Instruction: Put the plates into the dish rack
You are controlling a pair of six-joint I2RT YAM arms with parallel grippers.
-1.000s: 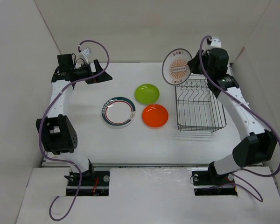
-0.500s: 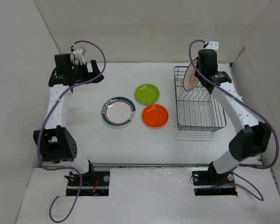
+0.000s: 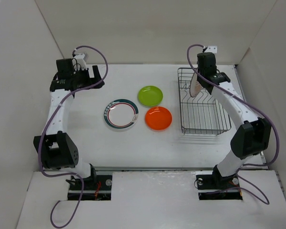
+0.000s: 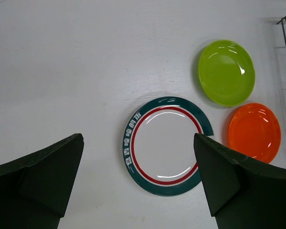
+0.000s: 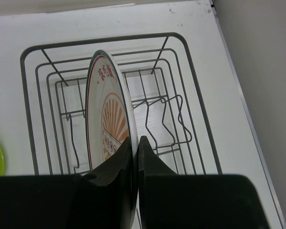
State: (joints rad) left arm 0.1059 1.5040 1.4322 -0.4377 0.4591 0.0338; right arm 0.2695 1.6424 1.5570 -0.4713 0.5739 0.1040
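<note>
Three are lying by the dish rack (image 3: 205, 117): green-rimmed plate (image 3: 121, 114), lime plate (image 3: 150, 96), orange plate (image 3: 158, 118).
Right jaws are pinching the orange-patterned plate (image 5: 109, 124) upright; left jaws spread.

Orange sunburst on the small white round plate (image 5: 107, 119), green-and-red rim on the larger white round plate (image 4: 164, 143), plain lime-green plate (image 4: 226, 71), plain orange plate (image 4: 254, 132).

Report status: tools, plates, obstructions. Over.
Right tool shut on orange-patterned plate, on edge over dish rack. Left tool open, empty. Green-rimmed plate, lime plate, orange plate on table. Nothing blocking.
</note>
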